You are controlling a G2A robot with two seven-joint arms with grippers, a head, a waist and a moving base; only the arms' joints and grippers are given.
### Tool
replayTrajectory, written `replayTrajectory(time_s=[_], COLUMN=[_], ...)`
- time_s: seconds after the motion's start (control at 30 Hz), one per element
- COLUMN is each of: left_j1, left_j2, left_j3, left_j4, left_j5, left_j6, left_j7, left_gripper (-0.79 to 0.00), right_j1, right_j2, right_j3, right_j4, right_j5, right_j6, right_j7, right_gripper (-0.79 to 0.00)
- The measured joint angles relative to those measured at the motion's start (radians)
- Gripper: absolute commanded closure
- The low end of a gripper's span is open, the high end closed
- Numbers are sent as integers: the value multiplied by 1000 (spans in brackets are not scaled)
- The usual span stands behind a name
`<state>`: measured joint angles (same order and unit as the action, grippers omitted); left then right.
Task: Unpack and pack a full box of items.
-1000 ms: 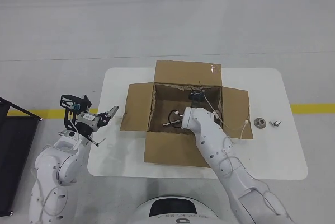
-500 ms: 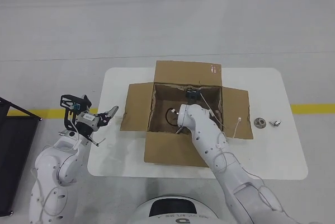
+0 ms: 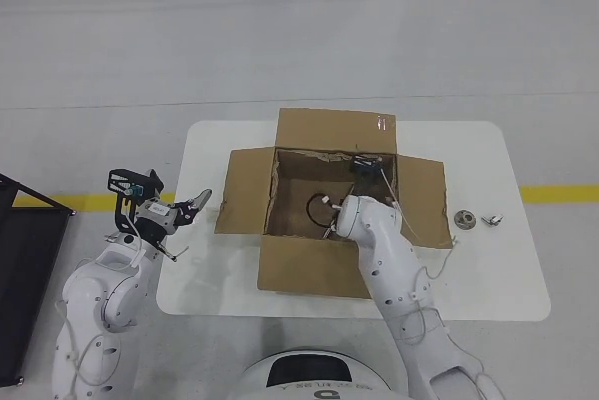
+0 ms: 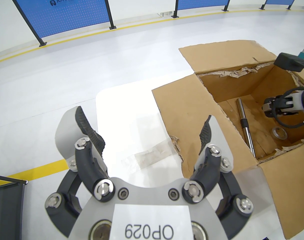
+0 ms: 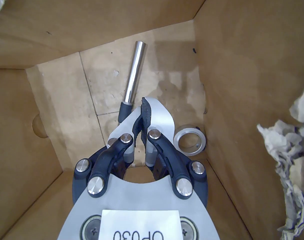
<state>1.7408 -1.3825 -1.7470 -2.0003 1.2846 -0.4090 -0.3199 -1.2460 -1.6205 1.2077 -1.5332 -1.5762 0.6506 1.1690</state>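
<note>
1. Top view: the cardboard box (image 3: 337,130) is seen standing open on the white table (image 3: 479,280) with its flaps folded outward, and the right arm is lowered into it.
2. In the right wrist view, the right gripper (image 5: 143,106) is shown with its pads pressed together and nothing pinched between them, held above the box floor.
3. Two items are seen on that floor. A polished metal rod (image 5: 135,73) with a dark collar lies flat, the collar partly hidden behind a finger. A metal ring (image 5: 189,139) lies in the corner close against the wall.
4. A small metal disc (image 3: 466,219) and a smaller metal piece (image 3: 493,219) are seen out on the table, just beside the box's right flap.
5. The left gripper (image 4: 144,121) is spread wide and empty over the table's left edge, well apart from the box.
6. The rod is judged to be stiff, heavy for its size and slippery on the polished length. It would best be taken across the collar or near the middle, so that tipping is avoided.
7. The ring is judged to be hard and light. With the wall so near, one finger would probably have to be placed inside it.
</note>
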Motion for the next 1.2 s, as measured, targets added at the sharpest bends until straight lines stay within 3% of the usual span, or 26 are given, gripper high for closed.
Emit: replayTrajectory(time_s=[0.07,0.17,0.57,0.83,0.87,0.93,1.07,1.2], left_j1=[0,0,0,0,0,0,0,0], left_j2=[0,0,0,0,0,0,0,0], left_j3=[0,0,0,0,0,0,0,0], left_j4=[0,0,0,0,0,0,0,0], left_j5=[0,0,0,0,0,0,0,0], left_j6=[0,0,0,0,0,0,0,0], left_j7=[0,0,0,0,0,0,0,0], left_gripper=[-785,-785,-785,-785,-785,-785,-785,-785], right_j1=[7,28,108,179,188,199,207,158], right_j2=[-3,-9,-34,-52,-55,-58,-63,-60], right_j3=[-8,-20,-79,-88,-88,-89,-87,-70], right_j4=[24,73,230,376,392,414,417,313], right_j5=[-5,-3,5,31,36,42,52,57], right_j6=[-11,-16,-16,5,7,9,20,26], right_j7=[11,16,16,-9,-15,-21,-44,-101], right_gripper=[-302,-342,-311,-219,-185,0,0,0])
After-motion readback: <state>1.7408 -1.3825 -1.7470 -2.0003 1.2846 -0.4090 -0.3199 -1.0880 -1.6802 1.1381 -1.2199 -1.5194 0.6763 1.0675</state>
